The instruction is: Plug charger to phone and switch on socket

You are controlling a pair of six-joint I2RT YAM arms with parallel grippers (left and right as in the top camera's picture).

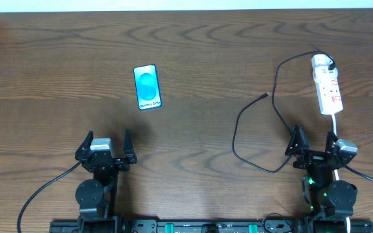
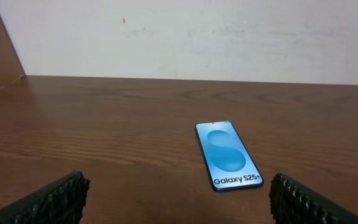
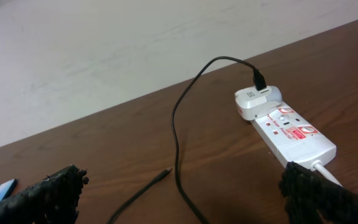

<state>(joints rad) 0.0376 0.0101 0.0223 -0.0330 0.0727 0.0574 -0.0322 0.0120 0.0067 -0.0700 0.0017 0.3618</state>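
Left claw point(image 1: 107, 140) and right claw point(image 1: 314, 137) gape empty; we'd pinch the limp, light charger point(image 3: 173, 127) just behind its stiff tip point(image 1: 265, 96), at the right claw's eleven o'clock.

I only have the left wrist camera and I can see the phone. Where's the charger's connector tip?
Observer: The connector tip lies loose on the table, off to the right of the phone, not touching it.
Operator: Is the other end plugged in?
Observer: Yes, its white plug sits at the far end of the power strip.
Operator: Anything held on the right side?
Observer: No, the right gripper has its jaws open and empty.
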